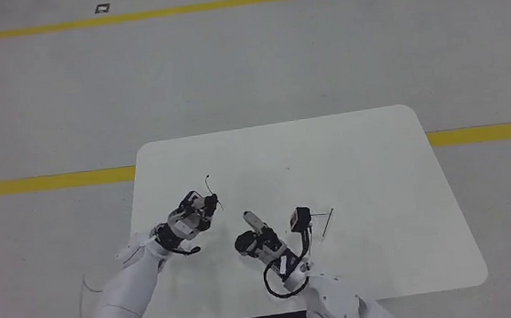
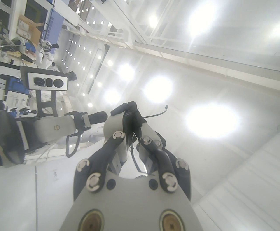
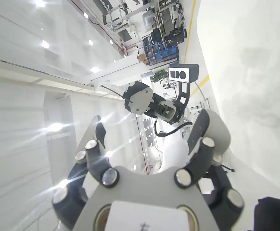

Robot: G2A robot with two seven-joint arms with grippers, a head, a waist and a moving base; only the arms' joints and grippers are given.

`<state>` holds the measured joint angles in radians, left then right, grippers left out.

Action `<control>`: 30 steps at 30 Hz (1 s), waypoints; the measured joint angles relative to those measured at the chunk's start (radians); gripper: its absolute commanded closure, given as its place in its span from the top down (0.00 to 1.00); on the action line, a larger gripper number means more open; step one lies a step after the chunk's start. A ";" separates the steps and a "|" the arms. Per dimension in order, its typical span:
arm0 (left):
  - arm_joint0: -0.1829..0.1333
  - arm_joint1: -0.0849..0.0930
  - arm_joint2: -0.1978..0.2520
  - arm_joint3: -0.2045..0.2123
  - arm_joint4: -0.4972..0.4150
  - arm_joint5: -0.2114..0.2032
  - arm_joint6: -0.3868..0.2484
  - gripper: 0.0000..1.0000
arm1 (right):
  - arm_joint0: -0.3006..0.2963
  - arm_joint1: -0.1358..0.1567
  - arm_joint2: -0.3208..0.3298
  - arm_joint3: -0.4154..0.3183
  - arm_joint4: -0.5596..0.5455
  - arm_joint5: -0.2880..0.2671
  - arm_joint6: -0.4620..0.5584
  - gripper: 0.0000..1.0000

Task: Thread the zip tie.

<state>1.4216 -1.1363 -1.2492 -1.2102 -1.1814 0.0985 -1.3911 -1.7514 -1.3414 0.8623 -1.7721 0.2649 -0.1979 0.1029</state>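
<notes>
Black zip tie seemingly pinched by left fingers; right fingers spread apart.

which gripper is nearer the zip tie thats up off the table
Left. The left gripper is shut on the zip tie. The right gripper is open, off to the side and apart from it.

My top camera looks straight down on the table from high above. The wrist cameras sit close behind the left gripper and right gripper, facing the ceiling. Each sees the other gripper.
</notes>
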 measured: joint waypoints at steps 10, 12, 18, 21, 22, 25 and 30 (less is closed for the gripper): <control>0.002 0.005 0.018 -0.027 0.011 0.085 0.015 0.00 | 0.029 -0.011 -0.003 0.033 0.135 -0.009 0.017 1.00; 0.002 0.009 0.019 -0.032 0.029 0.103 0.005 0.00 | 0.040 -0.015 -0.007 0.046 0.176 -0.005 0.021 1.00; 0.003 0.017 0.015 -0.048 0.103 0.061 0.004 0.00 | 0.052 -0.019 -0.007 0.058 0.240 -0.001 0.026 1.00; 0.003 0.016 0.015 -0.048 0.101 0.063 0.004 0.00 | 0.053 -0.019 -0.007 0.056 0.237 -0.002 0.026 1.00; 0.003 0.016 0.015 -0.048 0.101 0.063 0.004 0.00 | 0.054 -0.020 -0.007 0.052 0.232 -0.010 0.027 1.00; 0.003 0.016 0.015 -0.048 0.101 0.063 0.004 0.00 | 0.052 -0.019 -0.008 0.041 0.205 -0.035 0.026 1.00; 0.003 0.016 0.015 -0.048 0.101 0.063 0.004 0.00 | 0.048 -0.019 -0.010 0.028 0.175 -0.043 0.022 0.45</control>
<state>1.4250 -1.1199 -1.2341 -1.2578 -1.0799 0.1612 -1.3869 -1.7029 -1.3600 0.8523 -1.7443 0.4400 -0.2411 0.1249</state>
